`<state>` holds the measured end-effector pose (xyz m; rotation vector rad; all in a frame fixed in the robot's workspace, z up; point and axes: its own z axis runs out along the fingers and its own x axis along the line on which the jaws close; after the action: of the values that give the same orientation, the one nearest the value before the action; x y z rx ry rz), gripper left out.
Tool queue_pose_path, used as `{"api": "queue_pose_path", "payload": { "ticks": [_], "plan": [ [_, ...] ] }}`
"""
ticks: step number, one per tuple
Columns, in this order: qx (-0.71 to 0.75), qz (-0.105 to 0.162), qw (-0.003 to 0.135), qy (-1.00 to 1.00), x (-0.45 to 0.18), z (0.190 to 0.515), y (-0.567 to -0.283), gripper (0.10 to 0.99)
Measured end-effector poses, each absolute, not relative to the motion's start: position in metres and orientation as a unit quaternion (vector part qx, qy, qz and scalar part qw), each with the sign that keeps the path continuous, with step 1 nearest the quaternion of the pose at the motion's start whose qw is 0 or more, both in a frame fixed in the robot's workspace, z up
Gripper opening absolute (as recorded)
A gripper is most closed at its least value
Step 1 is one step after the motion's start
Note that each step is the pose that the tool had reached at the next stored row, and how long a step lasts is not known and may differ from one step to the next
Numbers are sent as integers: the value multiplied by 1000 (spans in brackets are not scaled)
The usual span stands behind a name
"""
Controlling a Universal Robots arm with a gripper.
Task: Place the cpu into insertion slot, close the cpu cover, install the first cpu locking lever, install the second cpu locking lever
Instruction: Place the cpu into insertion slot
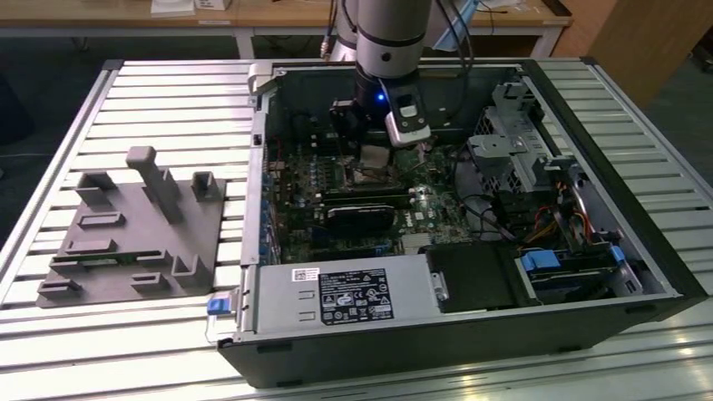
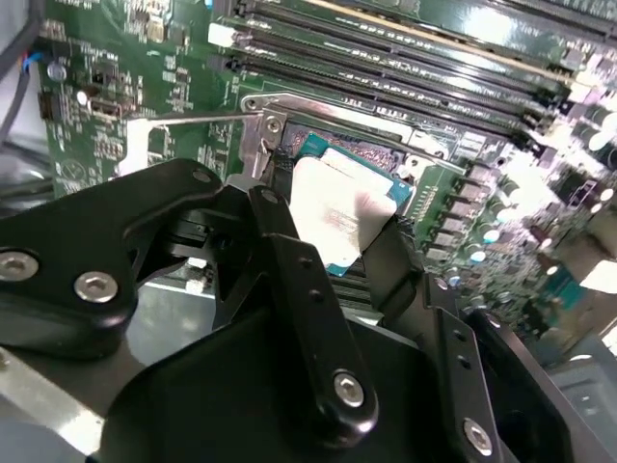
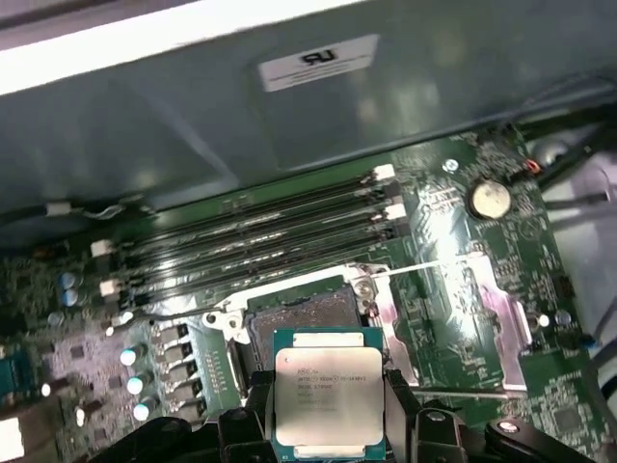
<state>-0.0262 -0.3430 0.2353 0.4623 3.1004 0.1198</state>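
Indoors: slatted table (image 1: 167, 92), open case (image 1: 446, 342), cpu (image 3: 328, 391)

In the first wrist view the cpu (image 3: 326, 391) runs off the picture's lower edge and covers the near part of the insertion slot (image 3: 294, 316), so whether chip and socket touch cannot be told. In the second wrist view the fingers (image 2: 289, 256) of the gripper (image 2: 339, 231) cover two sides of the chip, its top is washed out by glare, and the slot beneath is mostly hidden. In the exterior view the arm (image 1: 385, 33) is cut off by the top edge, and the socket's parts are too small to tell apart
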Motion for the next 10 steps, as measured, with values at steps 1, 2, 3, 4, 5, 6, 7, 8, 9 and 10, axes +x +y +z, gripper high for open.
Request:
{"api": "queue_pose_path", "payload": {
  "ticks": [1, 2, 3, 4, 5, 6, 7, 8, 9, 10],
  "plan": [
    [155, 38, 3, 987, -26, 235, -343, 541],
    [163, 38, 3, 986, -26, 235, -343, 541],
    [171, 38, 3, 984, -26, 235, -343, 541],
    [179, 38, 4, 983, -26, 235, -343, 541],
    [187, 38, 4, 982, -26, 235, -343, 541],
    [195, 38, 4, 980, -26, 234, -343, 541],
    [203, 38, 4, 978, -26, 234, -343, 541],
    [211, 38, 5, 977, -26, 234, -343, 541],
    [219, 38, 5, 975, -26, 234, -343, 541],
    [226, 38, 5, 973, -26, 234, -343, 541]
  ]
}}
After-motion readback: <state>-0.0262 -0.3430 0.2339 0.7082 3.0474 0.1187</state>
